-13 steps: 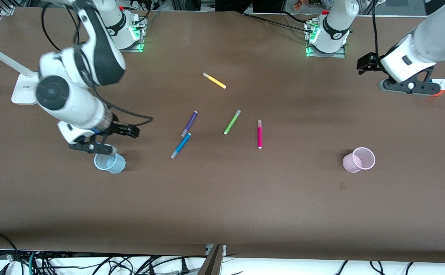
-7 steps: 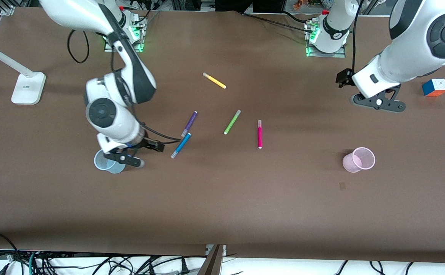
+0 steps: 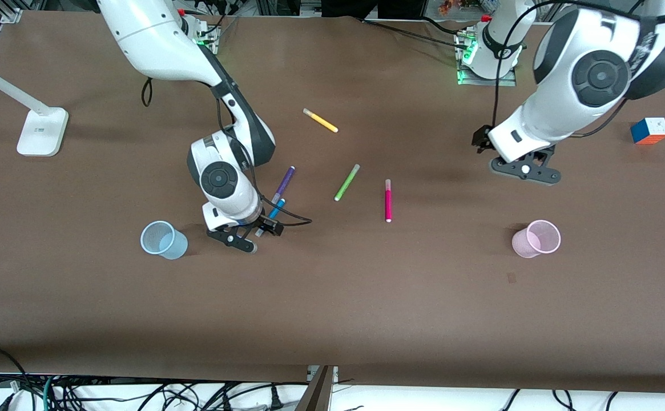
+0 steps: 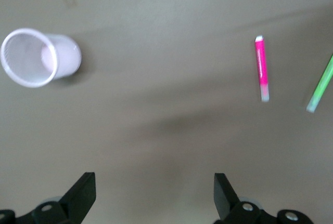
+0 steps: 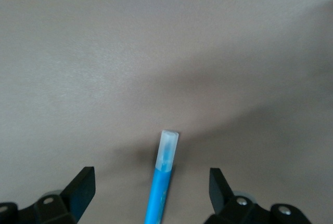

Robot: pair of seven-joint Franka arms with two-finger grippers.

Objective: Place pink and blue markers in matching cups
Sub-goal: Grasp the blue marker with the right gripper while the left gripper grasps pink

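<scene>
Matte brown table [image 3: 332,308], smooth and plain. Two glossy white arms with black joints reaching in from the bases.

Left gripper [image 3: 525,171] up over bare table, between the pink marker and the pink cup as the front view shows it; black fingers [image 4: 83,195] spread wide, nothing between them.

Right gripper [image 3: 240,240] low over the capped end of the blue marker, fingers [image 5: 80,187] spread wide on either side of the barrel, not touching it.

White lamp base [image 3: 42,132], flat and square, at the right arm's end.

Light blue cup [image 3: 163,240], translucent plastic, upright, round rim, near the right gripper toward the right arm's end. Light pink cup [image 3: 536,238], same shape, toward the left arm's end.

Colour-tiled cube [image 3: 649,130] at the left arm's end.

Slim markers with pale caps lying flat mid-table: pink marker [image 3: 388,201]; green marker [image 3: 347,182]; yellow marker [image 3: 321,120], nearest the bases; purple marker [image 3: 283,183]; blue marker [image 3: 275,209], mostly hidden under the right wrist, just beside the purple one.

No readable writing anywhere.
</scene>
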